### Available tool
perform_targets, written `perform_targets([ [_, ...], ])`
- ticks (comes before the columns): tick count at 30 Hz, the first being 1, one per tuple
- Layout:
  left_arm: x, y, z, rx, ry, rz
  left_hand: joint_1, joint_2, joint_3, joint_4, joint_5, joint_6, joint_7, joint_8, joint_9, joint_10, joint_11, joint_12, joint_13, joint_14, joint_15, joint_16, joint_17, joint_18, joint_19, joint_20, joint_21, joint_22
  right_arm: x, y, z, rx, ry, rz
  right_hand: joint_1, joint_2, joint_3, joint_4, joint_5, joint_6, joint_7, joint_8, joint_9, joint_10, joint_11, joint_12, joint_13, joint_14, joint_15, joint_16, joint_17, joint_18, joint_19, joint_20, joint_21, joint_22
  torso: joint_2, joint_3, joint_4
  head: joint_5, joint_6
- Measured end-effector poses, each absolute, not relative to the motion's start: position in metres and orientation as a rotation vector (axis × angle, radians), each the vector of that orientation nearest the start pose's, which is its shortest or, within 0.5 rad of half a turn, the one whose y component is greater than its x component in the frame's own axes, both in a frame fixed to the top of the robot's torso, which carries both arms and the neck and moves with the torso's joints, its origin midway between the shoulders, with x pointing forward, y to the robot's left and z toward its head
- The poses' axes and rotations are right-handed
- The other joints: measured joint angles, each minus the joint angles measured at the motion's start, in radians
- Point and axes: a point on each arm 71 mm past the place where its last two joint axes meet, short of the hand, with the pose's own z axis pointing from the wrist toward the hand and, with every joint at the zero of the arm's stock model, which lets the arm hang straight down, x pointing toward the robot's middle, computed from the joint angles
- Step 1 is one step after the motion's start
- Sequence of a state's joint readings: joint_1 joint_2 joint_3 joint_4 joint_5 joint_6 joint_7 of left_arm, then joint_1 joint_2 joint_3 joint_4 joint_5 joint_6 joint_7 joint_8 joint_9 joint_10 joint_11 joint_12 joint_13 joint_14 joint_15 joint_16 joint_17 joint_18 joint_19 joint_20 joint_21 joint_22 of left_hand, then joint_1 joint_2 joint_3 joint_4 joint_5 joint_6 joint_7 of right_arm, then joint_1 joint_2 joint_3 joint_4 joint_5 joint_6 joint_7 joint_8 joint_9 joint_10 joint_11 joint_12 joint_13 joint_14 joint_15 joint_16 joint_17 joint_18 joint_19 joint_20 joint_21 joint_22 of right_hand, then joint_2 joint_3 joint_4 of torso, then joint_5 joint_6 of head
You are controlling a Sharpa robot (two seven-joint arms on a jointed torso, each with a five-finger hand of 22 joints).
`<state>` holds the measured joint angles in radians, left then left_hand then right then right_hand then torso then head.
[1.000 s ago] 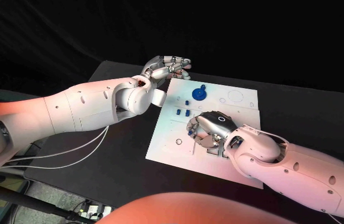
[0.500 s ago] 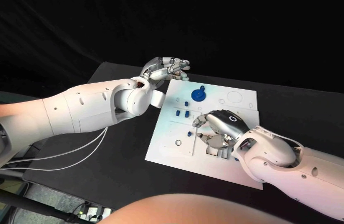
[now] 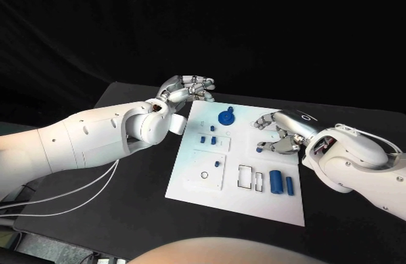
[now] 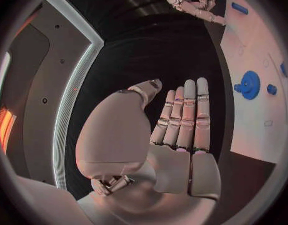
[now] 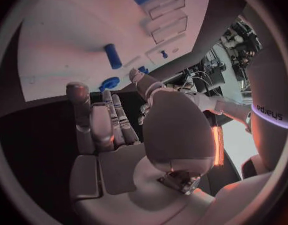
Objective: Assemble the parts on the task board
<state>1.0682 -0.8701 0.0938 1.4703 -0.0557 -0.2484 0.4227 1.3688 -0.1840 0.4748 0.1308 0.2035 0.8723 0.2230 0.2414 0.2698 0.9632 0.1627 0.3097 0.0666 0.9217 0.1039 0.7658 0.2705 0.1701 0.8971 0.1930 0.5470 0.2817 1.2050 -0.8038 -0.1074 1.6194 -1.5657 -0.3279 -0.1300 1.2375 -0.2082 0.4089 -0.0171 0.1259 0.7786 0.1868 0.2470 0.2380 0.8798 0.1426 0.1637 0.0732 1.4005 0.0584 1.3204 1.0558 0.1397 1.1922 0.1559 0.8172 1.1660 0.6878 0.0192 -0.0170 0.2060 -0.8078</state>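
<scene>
Black table (image 3: 127,199) beyond task board (image 3: 254,202) edges

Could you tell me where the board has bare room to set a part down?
The near corner of the task board, below the two blue cylinders, is bare. So is the near-left strip below the small ring. It is crowded around the blue disc and under the right hand.

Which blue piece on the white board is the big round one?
The round blue disc-shaped part near the task board's far edge, close to the left hand. The other blue pieces are small pegs or cylinders.
</scene>
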Motion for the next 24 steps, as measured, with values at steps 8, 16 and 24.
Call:
perform_targets([
  [8,0.492,0.241,-0.195,-1.138,1.346,-1.566,0.004,0.004,0.0,0.0,0.0,0.0,0.0,0.0,0.0,0.0,0.0,0.0,0.0,0.0,0.0,0.0,0.0,0.0,0.0,0.0,0.0,0.0,0.459,-0.158,-0.203,-0.363,1.767,0.647,0.045,0.034,-0.052,-0.002,0.0,0.0,-0.001,0.016,0.014,-0.013,0.0,0.069,0.009,0.0,0.0,0.006,-0.008,0.0,0.0,0.001,-0.007,0.0,0.0,0.0015,-0.0014,-0.004,0.006],
  [16,0.492,0.241,-0.196,-1.138,1.348,-1.565,0.004,0.004,0.0,0.0,0.0,0.0,0.0,0.0,0.0,0.0,0.0,0.0,0.0,0.0,0.0,0.0,-0.001,0.0,0.0,0.0,0.0,0.0,0.456,-0.155,-0.212,-0.4,1.831,0.627,0.058,0.047,-0.052,-0.002,0.004,0.044,-0.004,0.045,0.024,0.021,-0.016,0.125,0.01,0.013,-0.013,0.022,0.007,0.0,0.042,-0.012,0.046,0.031,0.0,0.0011,0.0007,-0.008,0.006],
  [24,0.492,0.242,-0.196,-1.139,1.349,-1.563,0.004,0.004,0.003,-0.003,0.0,0.0,0.0,0.0,0.0,0.0,0.0,0.0,0.0,0.0,0.0,0.0,-0.001,0.0,0.0,0.0,0.0,-0.001,0.454,-0.15,-0.216,-0.412,1.844,0.631,0.063,0.068,-0.005,0.011,-0.009,0.098,-0.008,0.051,0.023,0.09,-0.024,0.15,-0.002,0.044,-0.021,0.033,0.029,0.0,0.088,-0.026,0.107,0.066,0.001,0.0,0.0011,-0.009,0.006],
])
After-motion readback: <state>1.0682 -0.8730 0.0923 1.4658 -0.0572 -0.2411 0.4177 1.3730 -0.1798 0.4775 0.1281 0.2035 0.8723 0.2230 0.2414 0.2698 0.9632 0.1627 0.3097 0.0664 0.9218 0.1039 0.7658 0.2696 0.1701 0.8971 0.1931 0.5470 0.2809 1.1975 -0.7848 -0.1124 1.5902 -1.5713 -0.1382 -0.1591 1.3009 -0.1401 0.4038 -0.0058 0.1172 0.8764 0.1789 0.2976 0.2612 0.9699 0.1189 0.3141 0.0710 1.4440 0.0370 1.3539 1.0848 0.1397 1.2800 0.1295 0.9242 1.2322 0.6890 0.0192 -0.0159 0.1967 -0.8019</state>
